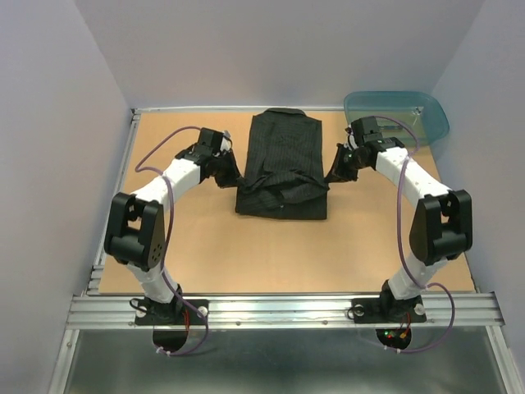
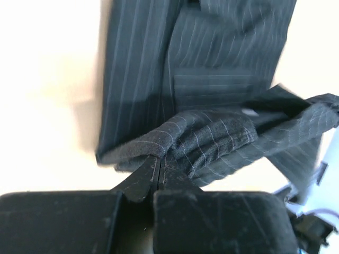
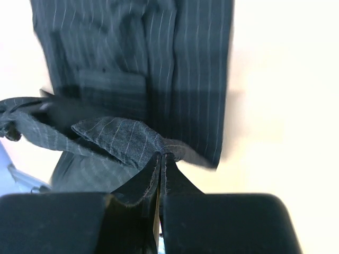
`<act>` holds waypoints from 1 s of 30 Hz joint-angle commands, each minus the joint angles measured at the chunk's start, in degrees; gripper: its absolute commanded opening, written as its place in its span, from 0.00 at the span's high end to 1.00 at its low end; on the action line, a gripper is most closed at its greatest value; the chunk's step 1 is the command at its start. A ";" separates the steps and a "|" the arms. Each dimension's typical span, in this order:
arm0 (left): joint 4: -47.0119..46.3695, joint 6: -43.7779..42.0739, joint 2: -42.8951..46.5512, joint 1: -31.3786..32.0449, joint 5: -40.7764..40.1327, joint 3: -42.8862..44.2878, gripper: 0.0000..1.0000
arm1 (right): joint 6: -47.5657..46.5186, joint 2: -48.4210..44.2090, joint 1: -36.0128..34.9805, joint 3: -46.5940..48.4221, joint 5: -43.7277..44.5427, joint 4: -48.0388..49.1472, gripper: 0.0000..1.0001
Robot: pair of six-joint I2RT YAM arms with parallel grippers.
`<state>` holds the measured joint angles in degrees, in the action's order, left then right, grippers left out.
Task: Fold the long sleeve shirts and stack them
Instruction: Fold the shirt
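Left gripper (image 2: 160,161) clamps the shirt (image 1: 283,156) at centre frame, jaws tight on its left edge. Right gripper (image 3: 160,157) pinches the right edge.

Overhead view: moderately bright, with soft, even light that seems to come from above. The tan flat table top (image 1: 213,246) carries only faint, soft-edged shadows. At centre, the black pinstriped cloth shirt (image 1: 283,164) reads as a dark mass, its folds hard to make out.

Both wrist views: the table top is overexposed to cream-white. The shirt's stripes are crisp mid-frame. Its edge smears at right in the left wrist view and at left in the right wrist view. The bottom of each frame is near-black and featureless.
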<state>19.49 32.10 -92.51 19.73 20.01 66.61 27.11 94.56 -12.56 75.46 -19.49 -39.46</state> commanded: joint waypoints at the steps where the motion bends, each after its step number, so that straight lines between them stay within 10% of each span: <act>1: -0.59 -3.35 -5.65 -1.09 -1.02 8.00 1.00 | -1.80 4.73 0.78 7.15 0.50 2.02 0.99; 30: -6.30 -4.85 -25.87 -3.03 -1.46 32.26 0.99 | -2.77 25.05 4.56 25.96 3.57 3.78 0.99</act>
<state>15.84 28.05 -117.56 17.12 18.83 95.53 25.54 117.99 -8.62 97.06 -18.22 -37.95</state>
